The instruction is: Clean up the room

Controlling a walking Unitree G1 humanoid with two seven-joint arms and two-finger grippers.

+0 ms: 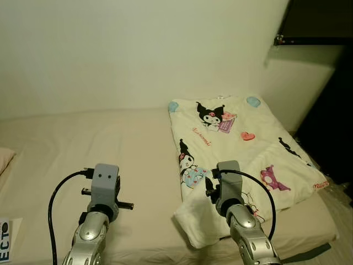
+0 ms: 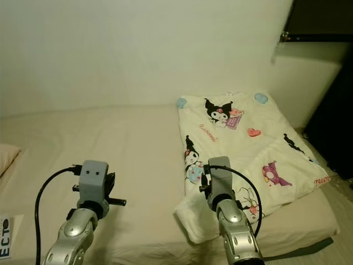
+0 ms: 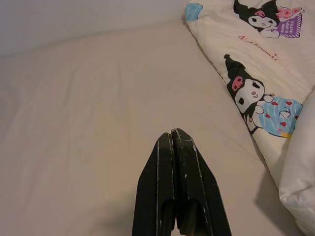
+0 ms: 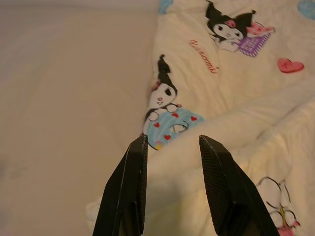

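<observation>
While the right gripper (image 4: 170, 147) hovers spread over the folded blanket (image 1: 231, 132), left gripper (image 3: 173, 142) clenched empty, a shallow pinch risks unfolding it.

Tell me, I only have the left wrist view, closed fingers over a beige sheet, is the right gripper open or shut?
Observer: The right gripper is open, poised over the cartoon-print blanket.
Operator: Is it gripping the blanket?
Observer: Not yet; the fingers straddle a raised fold without closing on it.
Operator: Anything on the far left of the bed?
Observer: A pillow corner shows at the bed's left edge, and a printed paper lies nearer the robot.
</observation>
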